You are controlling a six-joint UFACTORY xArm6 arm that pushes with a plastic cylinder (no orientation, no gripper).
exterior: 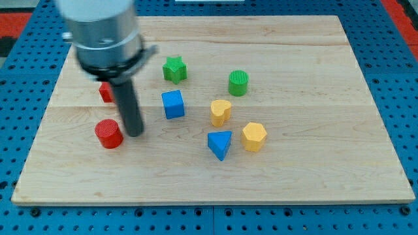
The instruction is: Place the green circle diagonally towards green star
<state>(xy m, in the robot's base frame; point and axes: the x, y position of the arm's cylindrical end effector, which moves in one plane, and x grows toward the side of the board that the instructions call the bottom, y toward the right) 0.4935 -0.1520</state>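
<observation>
Tip (pixel 135 134) beside red cylinder (pixel 108 134) | end effector: bare rod, holding nothing | green circle (pixel 238 83) right of green star (pixel 174 69) | advice: circle round, push from right.

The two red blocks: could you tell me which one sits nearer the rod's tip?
The red cylinder, just left of my tip; the other red block sits higher, half hidden behind the rod.
</observation>
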